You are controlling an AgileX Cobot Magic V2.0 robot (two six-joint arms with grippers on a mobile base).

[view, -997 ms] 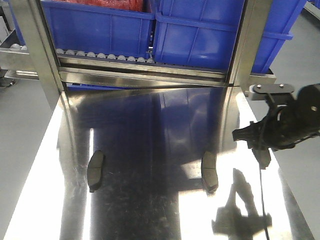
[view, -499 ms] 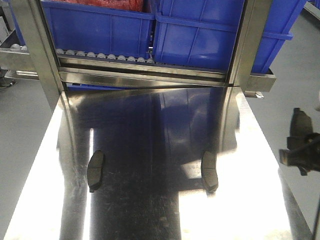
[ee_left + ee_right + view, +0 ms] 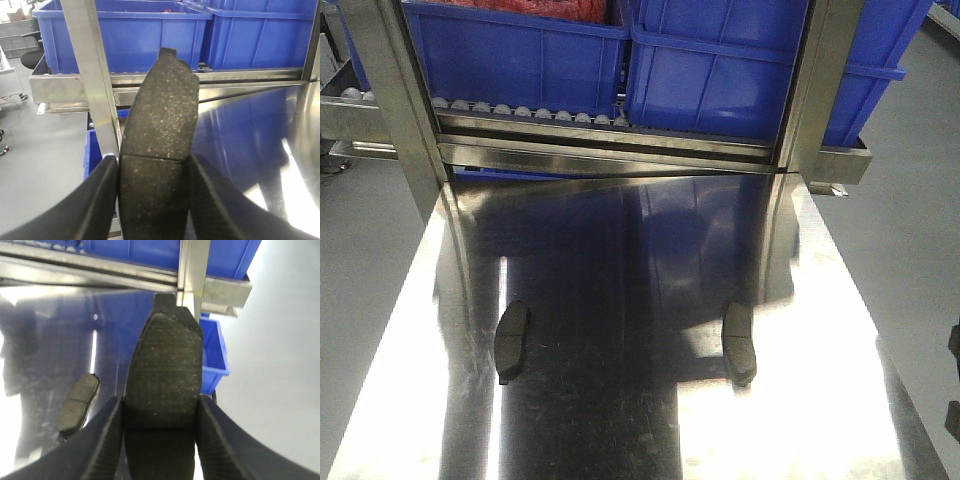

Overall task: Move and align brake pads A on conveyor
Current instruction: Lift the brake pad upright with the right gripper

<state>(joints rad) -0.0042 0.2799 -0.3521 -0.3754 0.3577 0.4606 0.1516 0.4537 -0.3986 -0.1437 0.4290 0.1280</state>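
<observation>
Pads in hand, two. Left gripper (image 3: 152, 160): fingers pressed against the long sides of the left-held pad (image 3: 160, 110). Its friction face is toward the wrist camera, with the groove just above the fingertips. It is carried in the air near the left edge of the steel tabletop (image 3: 620, 430). Right gripper (image 3: 160, 400): pinching the right-held pad (image 3: 165, 355) the same way, above the tabletop's right edge.

Pads at rest, two. Left tabletop pad (image 3: 512, 340) lies near the left edge and right tabletop pad (image 3: 739, 342) lies right of the middle. Both lie lengthwise, level with each other and well apart.

Beyond: rack rail (image 3: 610, 155) across the far edge, with blue bins (image 3: 720, 80) standing above it.

Conveyor: the steel tabletop.

Progress, by judgement: early. All four pads are accounted for, and two are shown on the conveyor. Two are lifted for carrying and two wait on the steel. Remaining: set both held pads on the conveyor, square them up, then align the other two.
</observation>
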